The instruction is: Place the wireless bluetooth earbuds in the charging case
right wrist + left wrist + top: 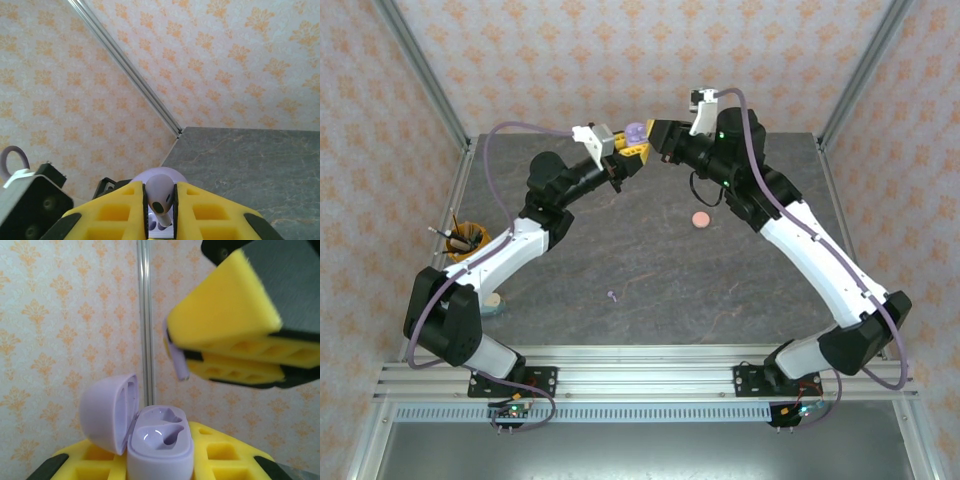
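Note:
My left gripper [160, 462] is shut on the pale purple charging case [161, 442], held up at the back of the table [636, 131]. Its lid [107, 412] stands open to the left and both moulded wells show. My right gripper [160, 207] is shut on a pale purple earbud [160, 192], stem pointing down toward the case. In the left wrist view that stem [179, 361] sticks out of the right gripper's yellow fingers [225, 315], just above the case and apart from it. Another purple earbud [611, 296] lies loose on the table's near middle.
A round pink case [700, 218] lies shut on the grey table right of centre. A cup of pens [468, 238] stands at the left edge beside the left arm. A small pale object [492, 302] lies partly under the left arm. Patterned walls close in the back and sides.

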